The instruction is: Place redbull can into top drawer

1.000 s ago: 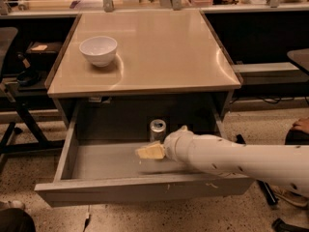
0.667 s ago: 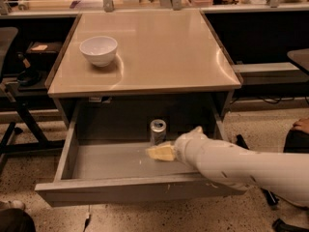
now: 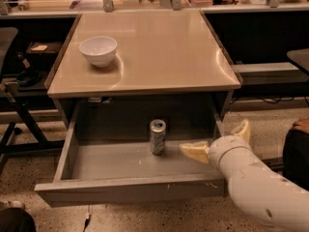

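Note:
The redbull can [image 3: 157,137] stands upright on the floor of the open top drawer [image 3: 111,162], near the middle towards the back. My gripper [image 3: 215,137] is at the drawer's right end, to the right of the can and apart from it. It is open and empty. One pale finger [image 3: 195,151] points left over the drawer floor. The other finger [image 3: 242,130] sticks up outside the drawer's right wall.
A white bowl [image 3: 98,50] sits on the beige table top [image 3: 159,52] at the left. My white arm [image 3: 260,187] crosses the drawer's front right corner. A dark stand [image 3: 14,115] is at the left, and a person's hand [image 3: 300,125] at the right edge.
My gripper has drawn back to the right, away from the can. The can stays standing in the drawer on its own.

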Robot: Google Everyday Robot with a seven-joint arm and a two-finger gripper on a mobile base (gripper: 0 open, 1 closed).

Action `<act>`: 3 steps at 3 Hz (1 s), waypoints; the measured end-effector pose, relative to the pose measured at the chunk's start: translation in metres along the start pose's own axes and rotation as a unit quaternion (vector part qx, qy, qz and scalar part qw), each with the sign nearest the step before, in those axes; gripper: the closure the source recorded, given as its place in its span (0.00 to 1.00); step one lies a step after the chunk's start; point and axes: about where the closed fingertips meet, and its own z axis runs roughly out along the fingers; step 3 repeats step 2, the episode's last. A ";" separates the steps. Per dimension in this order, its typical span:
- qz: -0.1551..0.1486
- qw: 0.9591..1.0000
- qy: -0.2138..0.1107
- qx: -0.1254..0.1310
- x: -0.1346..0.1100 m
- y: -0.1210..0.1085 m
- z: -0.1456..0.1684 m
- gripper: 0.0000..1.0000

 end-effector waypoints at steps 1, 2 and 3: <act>-0.011 0.995 -0.071 0.072 -0.071 -0.031 -0.062 0.00; -0.016 0.993 -0.078 0.084 -0.092 -0.029 -0.080 0.00; -0.016 0.993 -0.078 0.084 -0.092 -0.029 -0.080 0.00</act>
